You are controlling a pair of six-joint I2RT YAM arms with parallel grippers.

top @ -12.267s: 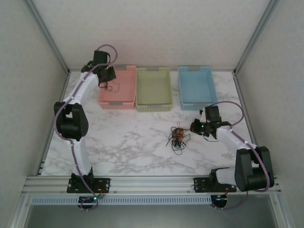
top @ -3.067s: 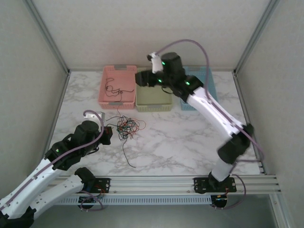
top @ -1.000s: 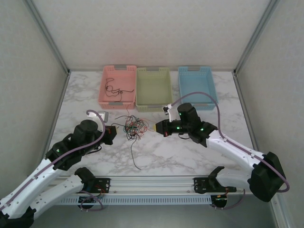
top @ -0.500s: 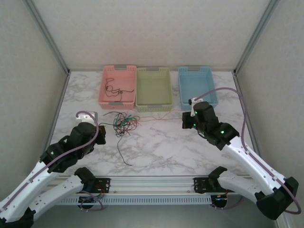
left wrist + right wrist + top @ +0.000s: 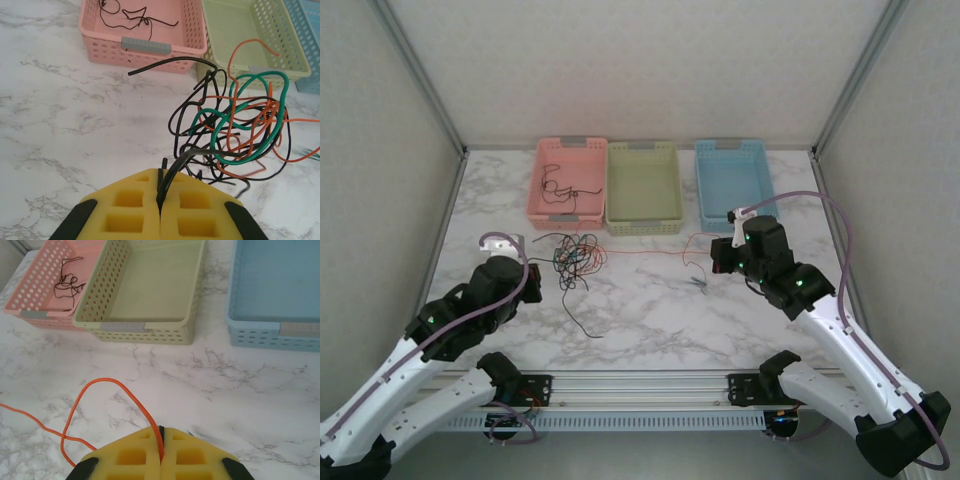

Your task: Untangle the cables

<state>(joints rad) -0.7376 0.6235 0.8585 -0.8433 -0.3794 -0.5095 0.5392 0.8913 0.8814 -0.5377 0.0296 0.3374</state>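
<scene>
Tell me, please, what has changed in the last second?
The right gripper, shut on an orange cable, moved right, away from the tangle, drawing that cable out. The left gripper stays shut on a black cable; the pink basket kept its place.

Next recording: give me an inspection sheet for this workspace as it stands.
Surface: white marble-patterned table.
Job's things: tangle of thin black, green and orange cables in front of the pink perforated basket; lone black cable inside that basket; green perforated basket and blue perforated basket hold nothing.
Clutter: nothing seen.
Grippers: left gripper shut on a black cable from the tangle; right gripper shut on an orange cable running back to the tangle.
Cables: lilac hoses loop along both arms.
Surroundings: pale enclosure walls, aluminium frame.
</scene>
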